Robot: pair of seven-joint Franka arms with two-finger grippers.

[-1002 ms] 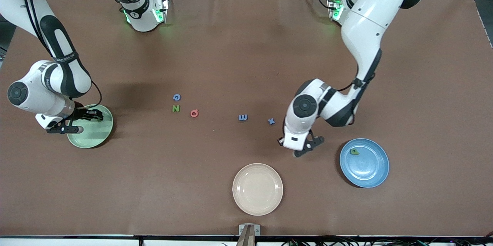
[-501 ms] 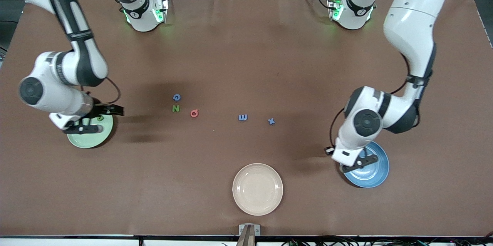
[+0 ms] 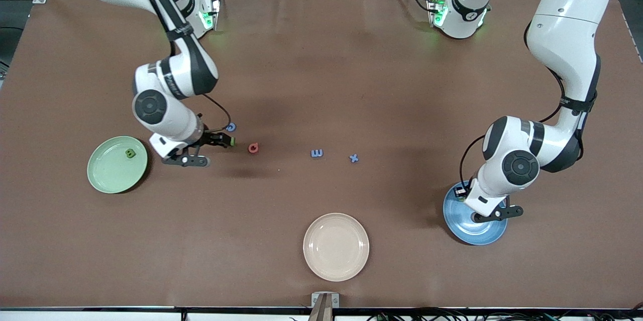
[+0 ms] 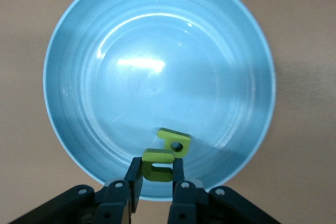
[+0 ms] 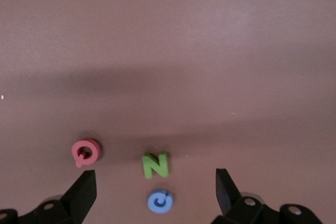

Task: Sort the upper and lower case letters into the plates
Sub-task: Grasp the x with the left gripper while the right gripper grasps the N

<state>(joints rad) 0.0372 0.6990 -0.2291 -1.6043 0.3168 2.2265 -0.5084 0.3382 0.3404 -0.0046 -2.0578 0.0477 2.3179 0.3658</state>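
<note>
Over the blue plate [image 3: 482, 235], left gripper [image 4: 156, 170] is clamped on a green letter [image 4: 157, 164]; second green letter [image 4: 175, 141] lies in it.
Right gripper [image 5: 155, 182], fingers wide apart, hovers over green N [image 5: 156, 164], blue C [image 5: 159, 201], red Q [image 3: 253, 148]. Mint plate [image 3: 108, 178], at 9 o'clock from Q, holds a green B [image 3: 130, 153]; blue E [image 3: 316, 153] and x [image 3: 354, 158] at 3 o'clock from Q.

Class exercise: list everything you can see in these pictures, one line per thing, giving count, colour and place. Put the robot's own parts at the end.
Mint green plate: one, at the right arm's end; one green letter in it.
Blue plate: one, at the left arm's end; one green letter in it.
Cream plate: one, nearest the front camera.
Letters on the table: green N, red Q, blue C, blue E, blue x.
Table: brown.
Right gripper: open, over the N.
Left gripper: shut on a green letter over the blue plate.
</note>
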